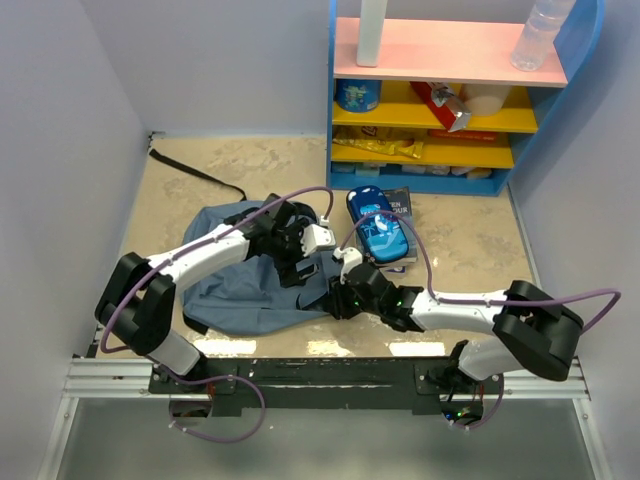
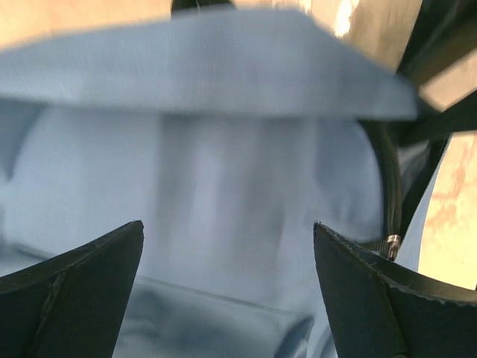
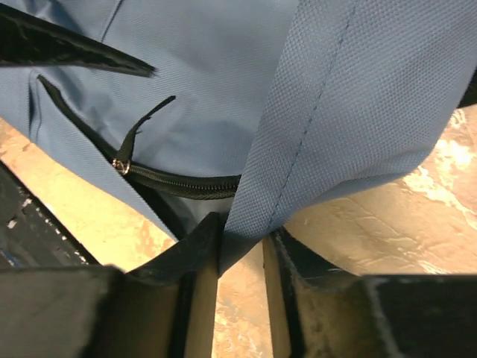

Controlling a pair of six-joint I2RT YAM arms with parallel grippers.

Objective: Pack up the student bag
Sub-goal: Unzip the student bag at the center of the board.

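Now the bag [image 1: 238, 295] is seen lying flat on the table [image 1: 470, 250], near the front edge and a bit to the left, just ahead of the two arms. Its blue cloth is crumpled, and black straps are bunched up on it near the middle.

The left gripper [image 1: 297, 268] is held over the top right part of the bag. From the left wrist, its fingers [image 2: 89, 276] are seen spread wide apart. Only blue cloth is seen below them, and nothing is held between them.

The right gripper [image 1: 335, 298] is placed at the right edge of the bag, close to the front. From the right wrist, a fold of the blue cloth is seen pinched between its fingers [image 3: 186, 257], which are pulled close together. A line of stitches is sewn down that fold. A dark zip [image 3: 186, 184] is seen just beside the fold, with a black pull [image 3: 141, 134] on it.

Behind the bag, to the right, a blue case [image 1: 378, 232] is laid on top of a dark book [image 1: 402, 203]. A bright shelf [image 1: 450, 160] is stood at the back right, and a bottle [image 1: 540, 35] is kept on top of it. A loose black strap [image 1: 195, 170] is laid at the back left, running out from the bag.
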